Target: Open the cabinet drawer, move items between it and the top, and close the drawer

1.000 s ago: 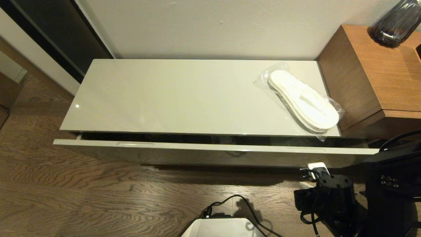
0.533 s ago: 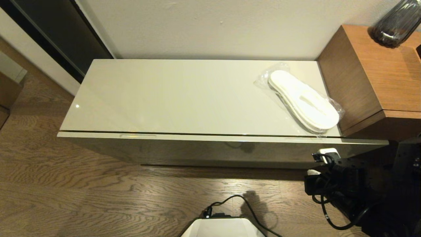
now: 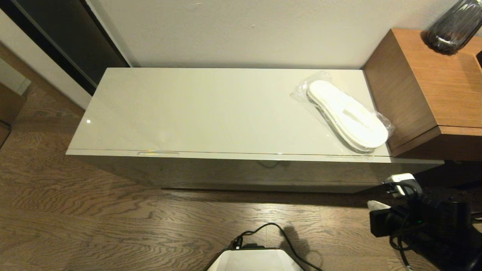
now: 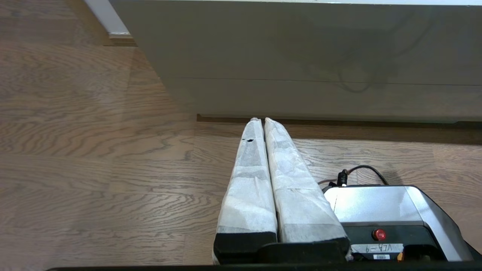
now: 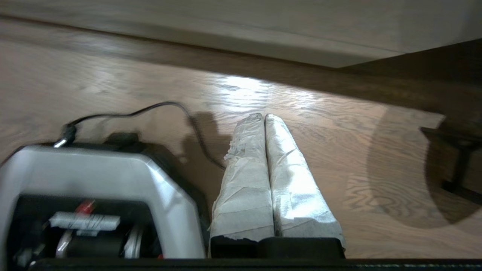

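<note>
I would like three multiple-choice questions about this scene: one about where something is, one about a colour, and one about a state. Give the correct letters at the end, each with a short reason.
1. Where do the wrapped slippers lie?
A. on the floor
B. on the right end of the top
C. on the wooden side table

2. What colour is the side table?
A. brown
B. black
C. blue

3. What is the state of the cabinet drawer?
A. pulled fully out
B. half open
C. closed

Answers:
1 B, the pack rests on the glossy surface near the side table.
2 A, its wood is brown in the head view.
3 C, the front sits flush under the top with no dark gap, while the right gripper and left gripper are shut and hang low over the floor.
</note>
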Robot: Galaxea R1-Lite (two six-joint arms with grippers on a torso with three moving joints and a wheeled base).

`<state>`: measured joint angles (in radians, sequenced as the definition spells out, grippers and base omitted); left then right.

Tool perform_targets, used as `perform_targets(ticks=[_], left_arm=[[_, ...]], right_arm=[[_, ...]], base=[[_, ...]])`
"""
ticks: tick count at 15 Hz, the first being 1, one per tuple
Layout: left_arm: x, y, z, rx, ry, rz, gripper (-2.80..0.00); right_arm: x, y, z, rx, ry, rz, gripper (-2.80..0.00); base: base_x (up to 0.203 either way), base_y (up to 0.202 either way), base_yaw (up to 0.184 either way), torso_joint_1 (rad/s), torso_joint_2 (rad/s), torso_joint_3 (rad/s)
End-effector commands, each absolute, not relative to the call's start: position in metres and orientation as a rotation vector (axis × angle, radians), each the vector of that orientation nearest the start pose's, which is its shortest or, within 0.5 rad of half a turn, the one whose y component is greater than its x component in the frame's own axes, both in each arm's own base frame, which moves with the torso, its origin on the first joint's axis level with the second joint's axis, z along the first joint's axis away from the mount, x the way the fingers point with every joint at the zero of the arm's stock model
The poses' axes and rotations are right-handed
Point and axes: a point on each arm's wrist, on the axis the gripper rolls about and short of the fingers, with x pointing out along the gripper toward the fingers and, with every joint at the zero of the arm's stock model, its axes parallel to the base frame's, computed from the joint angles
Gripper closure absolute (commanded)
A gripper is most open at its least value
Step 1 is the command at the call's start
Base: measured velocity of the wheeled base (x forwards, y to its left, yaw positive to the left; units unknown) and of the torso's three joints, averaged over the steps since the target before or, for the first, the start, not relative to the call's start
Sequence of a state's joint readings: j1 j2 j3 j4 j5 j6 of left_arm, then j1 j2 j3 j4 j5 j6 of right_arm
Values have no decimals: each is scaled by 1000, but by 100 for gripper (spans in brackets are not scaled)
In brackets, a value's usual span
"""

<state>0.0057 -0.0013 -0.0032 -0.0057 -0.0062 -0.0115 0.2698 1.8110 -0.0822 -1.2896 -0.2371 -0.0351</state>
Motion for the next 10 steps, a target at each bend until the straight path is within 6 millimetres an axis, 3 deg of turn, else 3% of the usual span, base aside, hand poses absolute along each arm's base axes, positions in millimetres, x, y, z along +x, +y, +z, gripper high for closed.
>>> perform_targets(ticks=[1,4,8,10], left_arm=[[-23,0,77,-12,-8,0,0],[-23,0,77,-12,-8,0,0],[-23,0,77,-12,-9,0,0],[-23,0,77,-12,-9,0,0]], right_arm=[[175,44,83,-126,350,64,0],[158,39,116,-77,154,47,0],[149,33,122,-83,134,-13,0],[127,22,137,-79,61,-112,0]], base=[[0,0,0,0,0,0],[0,0,0,0,0,0],[0,0,0,0,0,0],[0,0,0,0,0,0]])
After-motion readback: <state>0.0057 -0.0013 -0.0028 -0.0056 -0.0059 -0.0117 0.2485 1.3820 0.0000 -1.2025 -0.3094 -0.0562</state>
